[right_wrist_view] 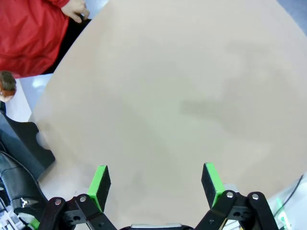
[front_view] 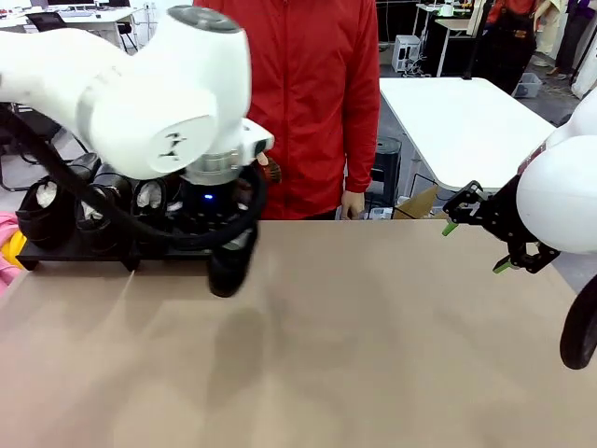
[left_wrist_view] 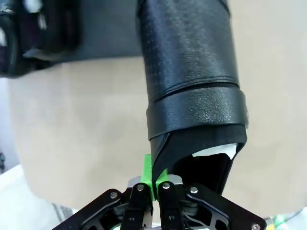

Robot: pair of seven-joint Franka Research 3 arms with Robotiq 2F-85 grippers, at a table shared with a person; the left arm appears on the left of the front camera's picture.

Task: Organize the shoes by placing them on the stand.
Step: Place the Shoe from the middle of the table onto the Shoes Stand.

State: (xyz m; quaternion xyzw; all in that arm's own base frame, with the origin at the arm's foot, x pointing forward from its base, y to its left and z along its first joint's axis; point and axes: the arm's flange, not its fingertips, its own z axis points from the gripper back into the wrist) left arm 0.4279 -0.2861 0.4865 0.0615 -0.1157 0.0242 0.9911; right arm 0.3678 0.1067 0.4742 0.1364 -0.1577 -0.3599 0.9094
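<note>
Shoe (left_wrist_view: 192,86) is pinched at its collar by the left gripper (left_wrist_view: 154,184), hanging just off the stand (front_view: 70,252) near the table's (front_view: 373,355) far-left edge; right gripper (right_wrist_view: 156,184) gapes wide, holding nothing.

Stand (front_view: 37,254) sits at the table's (front_view: 373,355) far left edge with shoes (front_view: 42,210) in a row on it; person (front_view: 308,103) stands behind the far edge, just right of the stand. Left gripper (left_wrist_view: 152,184) hangs just in front of the stand's right end, pinching the rim of a shoe (front_view: 230,266) above the tabletop. Right gripper (front_view: 478,241) hovers over the table's right side, well apart from everything else.
</note>
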